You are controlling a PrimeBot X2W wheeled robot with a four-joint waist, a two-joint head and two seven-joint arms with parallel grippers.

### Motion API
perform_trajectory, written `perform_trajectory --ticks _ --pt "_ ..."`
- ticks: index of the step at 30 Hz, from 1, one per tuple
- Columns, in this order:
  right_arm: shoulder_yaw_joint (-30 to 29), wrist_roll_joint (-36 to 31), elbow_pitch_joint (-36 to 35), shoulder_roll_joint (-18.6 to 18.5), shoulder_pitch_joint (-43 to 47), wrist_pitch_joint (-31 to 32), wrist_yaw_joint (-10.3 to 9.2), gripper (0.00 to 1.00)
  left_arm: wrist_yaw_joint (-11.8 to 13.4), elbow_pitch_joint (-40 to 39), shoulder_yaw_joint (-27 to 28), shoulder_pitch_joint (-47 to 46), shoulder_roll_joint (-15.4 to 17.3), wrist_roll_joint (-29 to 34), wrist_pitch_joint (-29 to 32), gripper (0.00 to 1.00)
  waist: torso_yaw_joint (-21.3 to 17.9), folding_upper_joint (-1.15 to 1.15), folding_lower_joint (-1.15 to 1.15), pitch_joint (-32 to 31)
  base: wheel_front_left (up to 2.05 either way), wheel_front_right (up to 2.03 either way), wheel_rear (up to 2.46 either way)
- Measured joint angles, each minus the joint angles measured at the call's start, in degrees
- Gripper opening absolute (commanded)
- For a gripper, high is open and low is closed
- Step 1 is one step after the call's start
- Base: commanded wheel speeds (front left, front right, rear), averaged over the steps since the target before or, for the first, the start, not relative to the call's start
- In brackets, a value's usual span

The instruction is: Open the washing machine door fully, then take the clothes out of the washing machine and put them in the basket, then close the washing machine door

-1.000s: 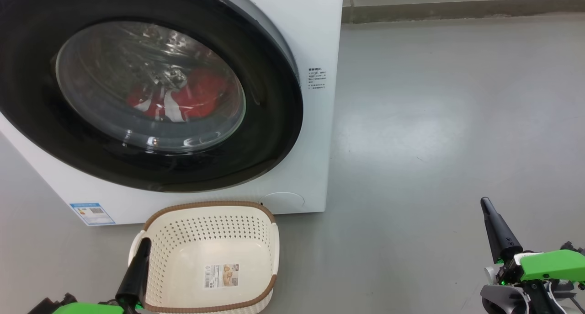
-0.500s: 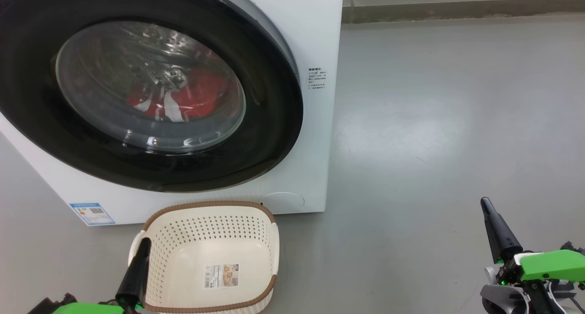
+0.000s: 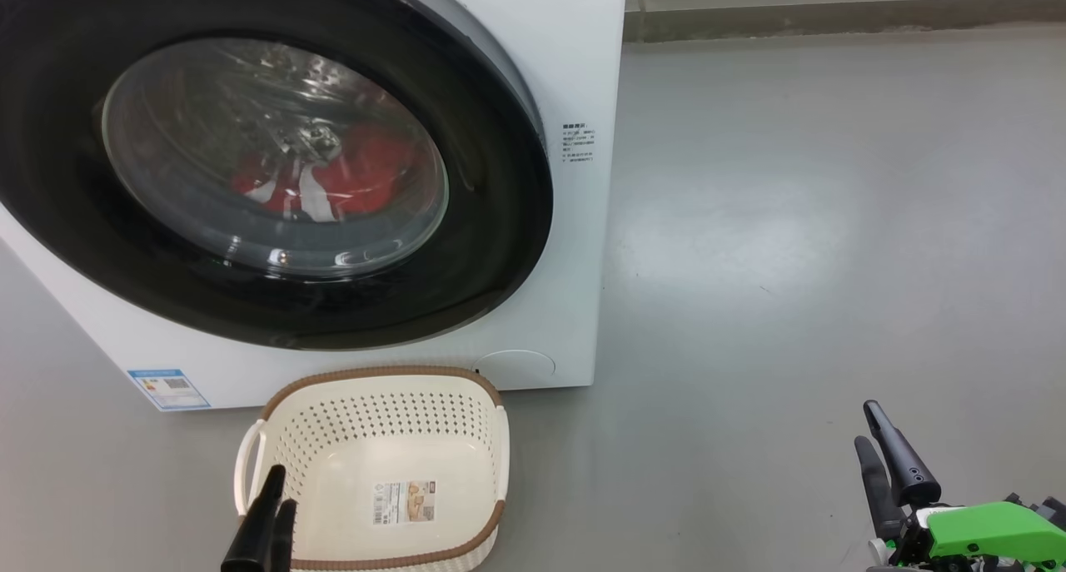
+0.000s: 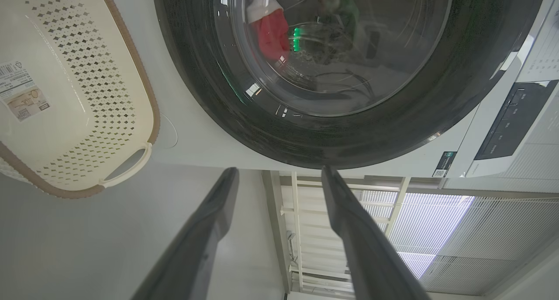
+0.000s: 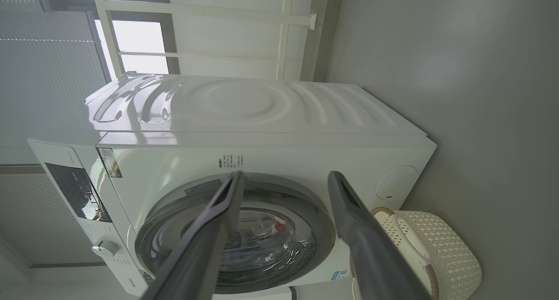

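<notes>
Left gripper (image 3: 281, 489) low at lower left, fingers up over the near side of the basket (image 3: 375, 376), parted, holding nothing. Right gripper (image 3: 866, 425) low at lower right over floor (image 3: 791, 222), parted, empty. One washing machine (image 3: 575, 56), washing machine door (image 3: 500, 222) shut; one red garment (image 3: 375, 168) behind the glass. One basket, just before the machine.

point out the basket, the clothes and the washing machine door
basket (image 3: 383, 372): head view, brown rim at its far edge
clothes (image 3: 375, 168): head view, red fabric behind the glass
washing machine door (image 3: 500, 222): head view, glossy black rim, right side
</notes>
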Motion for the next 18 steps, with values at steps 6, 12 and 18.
perform_trajectory --ticks 6,12,18 --pt "0.3 -0.6 -0.5 -0.1 0.1 -0.9 0.00 1.00 0.0 -0.5 -0.3 0.0 0.0 1.2 -1.0 1.00 0.1 0.00 0.01 0.0 0.00 0.00 0.00" --pt "0.7 -3.2 -1.1 -0.6 0.1 -2.0 0.00 1.00 0.0 -1.3 -0.4 0.0 0.0 4.0 -2.0 1.00 0.2 0.00 0.01 0.0 0.00 0.00 0.00" --pt "1.6 -5.6 -1.3 -0.8 0.2 -2.9 0.00 1.00 0.0 -2.1 -0.5 0.0 0.0 8.9 -3.0 1.00 0.2 0.00 0.01 0.1 0.00 0.00 0.00"
